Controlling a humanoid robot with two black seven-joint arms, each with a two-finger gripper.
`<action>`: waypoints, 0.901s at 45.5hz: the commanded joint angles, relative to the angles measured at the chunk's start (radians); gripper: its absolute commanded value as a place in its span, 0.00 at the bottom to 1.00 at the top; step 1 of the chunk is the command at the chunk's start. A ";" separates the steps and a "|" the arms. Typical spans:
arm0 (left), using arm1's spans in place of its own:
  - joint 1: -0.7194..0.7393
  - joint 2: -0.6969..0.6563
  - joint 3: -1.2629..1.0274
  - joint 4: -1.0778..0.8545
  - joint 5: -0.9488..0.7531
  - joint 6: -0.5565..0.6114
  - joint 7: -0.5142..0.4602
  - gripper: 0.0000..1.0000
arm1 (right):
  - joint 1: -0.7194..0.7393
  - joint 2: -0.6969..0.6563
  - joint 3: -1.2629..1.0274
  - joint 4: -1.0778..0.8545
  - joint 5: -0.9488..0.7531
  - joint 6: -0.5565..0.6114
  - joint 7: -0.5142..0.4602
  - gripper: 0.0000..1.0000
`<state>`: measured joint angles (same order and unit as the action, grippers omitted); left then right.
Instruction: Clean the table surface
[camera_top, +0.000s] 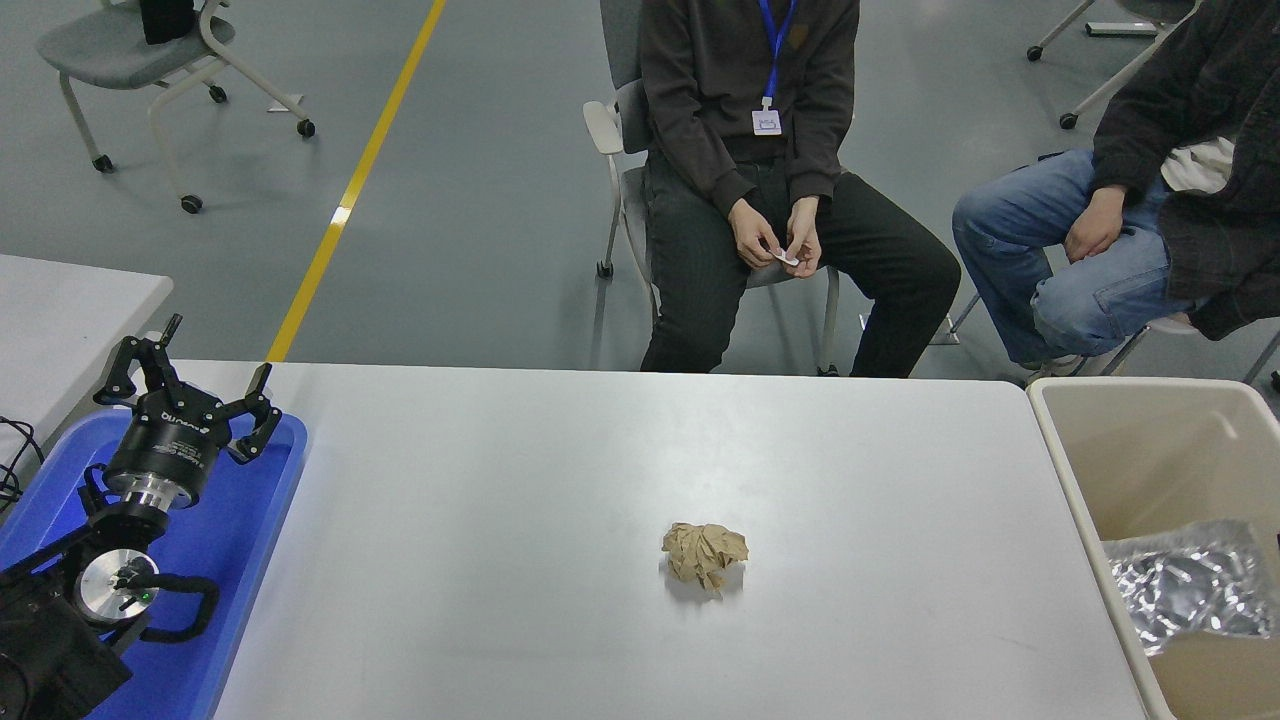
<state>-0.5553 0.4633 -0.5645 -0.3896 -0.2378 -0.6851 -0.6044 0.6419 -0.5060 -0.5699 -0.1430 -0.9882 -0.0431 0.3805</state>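
Observation:
The table surface (500, 470) is a wide, pale grey-white top. A crumpled ball of brown paper (705, 555) lies on it, a little right of the middle and toward the near side. My left gripper (195, 378) is parked at the lower left above the blue tray (262, 520), its fingers spread open and holding nothing. No part of my right arm or gripper can be made out in the head view.
A beige bin (1058, 440) stands against the table's right end, with a crumpled clear plastic wrapper (1185, 595) lying inside. Two people sit on chairs beyond the far edge; one fiddles with a small white scrap. A second table is at the far left.

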 joint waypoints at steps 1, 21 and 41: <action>0.000 0.000 0.000 0.000 0.000 -0.001 0.000 1.00 | -0.001 0.004 0.001 -0.020 0.000 -0.009 0.000 1.00; 0.000 0.000 0.000 0.000 0.000 -0.001 0.000 1.00 | 0.002 0.004 0.005 -0.017 0.002 -0.012 0.006 1.00; 0.000 0.000 0.000 0.000 0.000 -0.001 0.000 1.00 | 0.013 0.020 -0.001 -0.020 0.126 -0.006 0.009 1.00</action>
<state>-0.5553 0.4633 -0.5645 -0.3896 -0.2378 -0.6851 -0.6044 0.6508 -0.4901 -0.5695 -0.1605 -0.9012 -0.0496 0.3872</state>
